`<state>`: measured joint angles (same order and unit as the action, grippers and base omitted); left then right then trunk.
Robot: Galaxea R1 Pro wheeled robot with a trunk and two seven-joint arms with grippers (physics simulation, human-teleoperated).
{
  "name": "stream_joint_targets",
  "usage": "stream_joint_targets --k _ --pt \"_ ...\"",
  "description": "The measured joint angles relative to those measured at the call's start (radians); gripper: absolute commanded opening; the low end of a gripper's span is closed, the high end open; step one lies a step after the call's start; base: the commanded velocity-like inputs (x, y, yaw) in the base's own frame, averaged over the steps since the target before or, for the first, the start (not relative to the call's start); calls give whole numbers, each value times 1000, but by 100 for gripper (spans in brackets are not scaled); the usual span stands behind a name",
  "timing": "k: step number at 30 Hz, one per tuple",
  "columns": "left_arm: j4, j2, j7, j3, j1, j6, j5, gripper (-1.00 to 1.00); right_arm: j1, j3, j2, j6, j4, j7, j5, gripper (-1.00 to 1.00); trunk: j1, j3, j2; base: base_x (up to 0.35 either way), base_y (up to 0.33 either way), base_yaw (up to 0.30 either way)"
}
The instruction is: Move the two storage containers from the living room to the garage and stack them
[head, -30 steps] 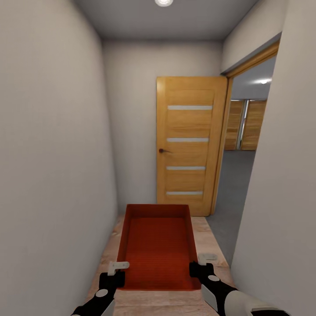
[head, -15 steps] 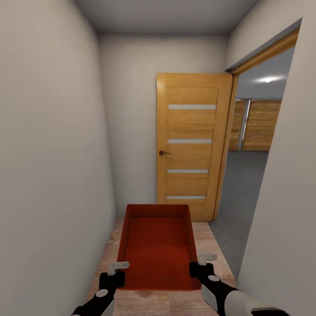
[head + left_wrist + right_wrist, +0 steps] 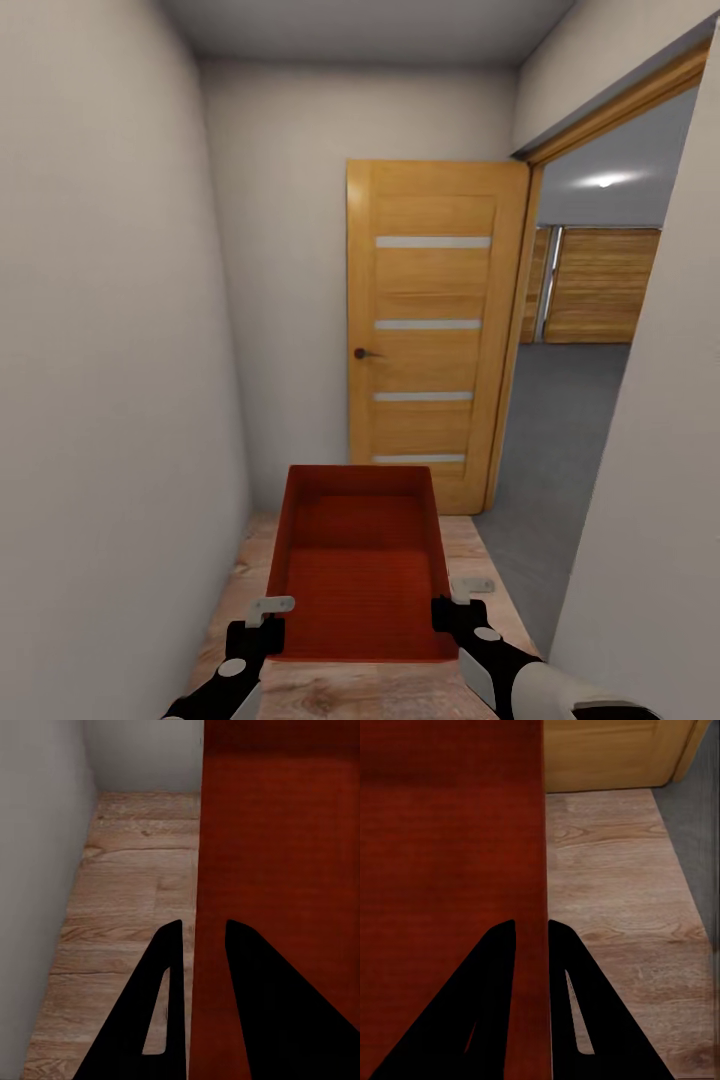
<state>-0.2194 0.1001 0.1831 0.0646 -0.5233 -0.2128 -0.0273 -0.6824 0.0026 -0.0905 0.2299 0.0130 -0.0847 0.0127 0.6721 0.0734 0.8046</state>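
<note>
Down the narrow hallway, you carry 1 storage container (image 3: 360, 565) level in front of the trunk, held off the wood-plank floor (image 3: 480, 560). Left tool (image 3: 268, 628) is clenched on the container's left wall: in the left wrist view the 2 fingers (image 3: 161, 975) straddle that wall, 1 inside, 1 outside. Right tool (image 3: 455, 608) grasps the right wall the same way; right wrist view shows its fingers (image 3: 495, 967) pinching the rim edge.

Change over the last second: the whole head view has shifted, so the camera moved, not the things. The wooden door (image 3: 430, 330) with frosted strips looks larger and sits further left, the ceiling light has dropped out of the frame, and the doorway (image 3: 570, 400) on the right has opened wider, showing more dark grey floor (image 3: 550, 440) beyond. The container sits at the same spot between both tools, no slip visible.

Judgement: you are nearing the garage entry, transport step roughly midway for this container. Next you likely need a right turn through the doorway; watch the container's corner against the frame. Second container is yet to be stacked.
</note>
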Motion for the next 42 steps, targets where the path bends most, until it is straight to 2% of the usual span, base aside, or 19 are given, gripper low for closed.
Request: stream_joint_targets --k 12,32,42 --pt "-1 0 1 1 0 0 0 -100 0 0 0 1 0 0 0 -100 0 0 0 10 8 -283" --pt "0 0 1 2 0 0 -1 -100 0 0 0 0 0 1 0 -100 0 0 0 164 273 -262" --pt "-1 0 2 2 0 0 -1 -100 0 0 0 0 0 0 0 -100 0 0 0 104 103 -259"
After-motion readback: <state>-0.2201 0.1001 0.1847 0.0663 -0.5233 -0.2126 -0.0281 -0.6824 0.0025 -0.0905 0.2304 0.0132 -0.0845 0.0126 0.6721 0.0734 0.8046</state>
